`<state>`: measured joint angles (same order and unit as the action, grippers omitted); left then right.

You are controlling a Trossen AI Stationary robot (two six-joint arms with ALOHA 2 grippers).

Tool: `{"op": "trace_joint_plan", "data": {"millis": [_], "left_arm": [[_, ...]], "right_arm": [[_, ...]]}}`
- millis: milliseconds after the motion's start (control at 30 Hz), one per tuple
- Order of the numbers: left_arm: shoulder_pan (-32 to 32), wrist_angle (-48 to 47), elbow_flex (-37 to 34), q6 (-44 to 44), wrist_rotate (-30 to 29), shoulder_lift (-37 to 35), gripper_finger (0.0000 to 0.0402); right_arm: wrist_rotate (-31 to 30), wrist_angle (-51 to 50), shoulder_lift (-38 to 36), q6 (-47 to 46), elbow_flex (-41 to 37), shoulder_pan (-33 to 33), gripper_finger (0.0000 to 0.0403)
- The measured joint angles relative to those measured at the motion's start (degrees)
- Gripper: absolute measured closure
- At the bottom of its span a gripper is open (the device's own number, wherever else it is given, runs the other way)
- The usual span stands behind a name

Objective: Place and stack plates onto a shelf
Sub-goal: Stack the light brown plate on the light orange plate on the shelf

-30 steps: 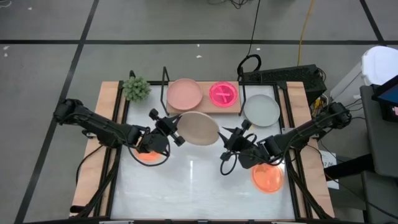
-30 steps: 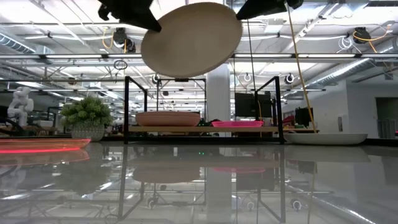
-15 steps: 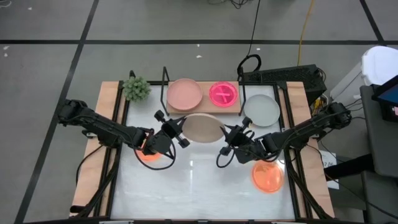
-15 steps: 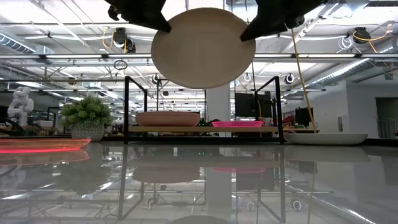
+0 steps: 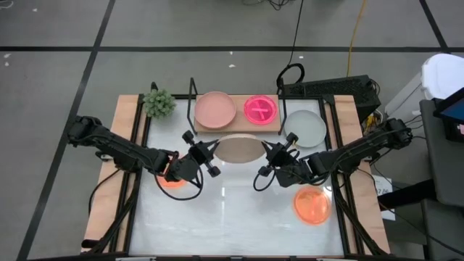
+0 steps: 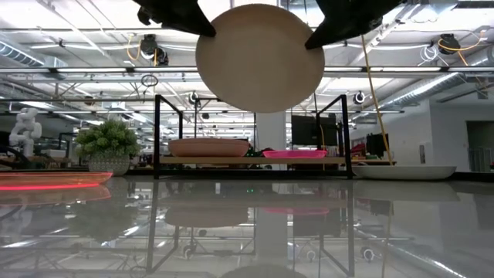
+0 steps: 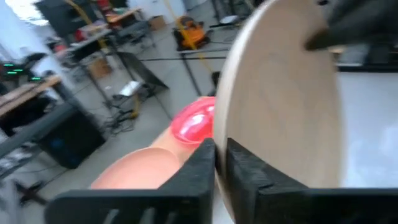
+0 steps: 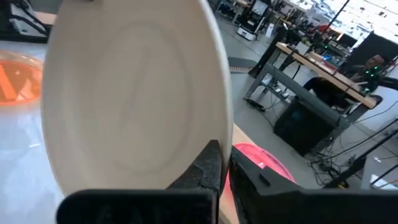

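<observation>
1. Both claws pinch one beige plate (image 5: 238, 148) by opposite rims: left claw (image 5: 208, 154) on its left edge, right claw (image 5: 270, 155) on its right, fingers clamped together on the rim
2. Plate hangs tilted nearly on edge above the tabletop (image 5: 232, 217), face toward the low camera
3. Shelf (image 5: 239, 128) lies just beyond it, away from the arms, carrying a dusty pink plate (image 5: 215, 109) and a hot pink plate (image 5: 260, 109)
4. Neither arm looks nearer; I'd judge the plate must go forward and lie flat
</observation>
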<state>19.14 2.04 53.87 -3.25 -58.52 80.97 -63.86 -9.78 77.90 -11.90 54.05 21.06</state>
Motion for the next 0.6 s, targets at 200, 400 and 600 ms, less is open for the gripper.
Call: {"op": "trace_joint_plan", "data": {"millis": [200, 400, 600], "left_arm": [[1.5, 1.0, 0.0, 0.2, 2.8, 0.1, 0.0254], [5.0, 5.1, 0.0, 7.4, -1.8, 0.1, 0.0154], [9.8, 12.0, 0.0, 23.4, -6.6, 0.0, 0.0126]], "right_arm": [[2.0, -1.9, -3.2, -0.3, 0.0, 0.0, 0.0403], [3.7, -4.7, -6.2, -2.4, 0.0, -0.2, 0.0402], [11.5, -12.2, -8.4, -10.0, 0.0, -1.9, 0.0402]]}}
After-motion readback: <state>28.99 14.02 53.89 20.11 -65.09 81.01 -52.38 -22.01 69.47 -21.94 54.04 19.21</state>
